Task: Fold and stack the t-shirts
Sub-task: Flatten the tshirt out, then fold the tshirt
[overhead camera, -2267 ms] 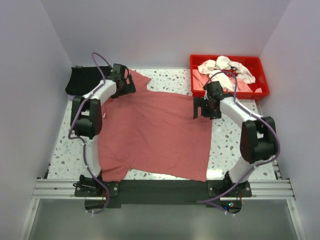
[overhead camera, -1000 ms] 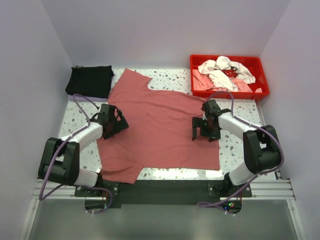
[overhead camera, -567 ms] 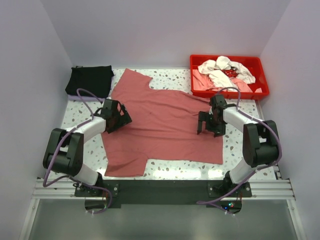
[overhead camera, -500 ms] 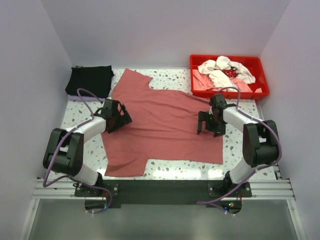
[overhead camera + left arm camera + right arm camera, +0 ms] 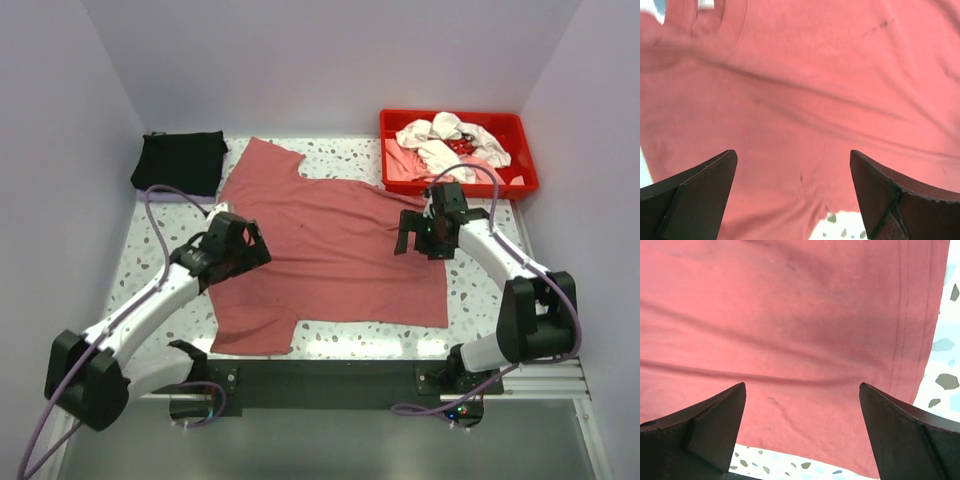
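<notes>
We have one black shirt (image 5: 180, 160) folded at the far left. The red shirt (image 5: 330, 265) lies spread mid-table, not yet folded, and white and pink shirts (image 5: 445, 138) wait crumpled in the tray (image 5: 505, 116) far right. Left gripper (image 5: 233, 248) and right gripper (image 5: 420, 238) hover over the red shirt, jaws wide, holding nothing. Its cloth looks mostly flat, faintly creased.

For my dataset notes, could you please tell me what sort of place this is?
Probably a robot lab test cell, not a home: plain white walls box in a speckled table, and the left arm and right arm are bolted to a metal rail.
</notes>
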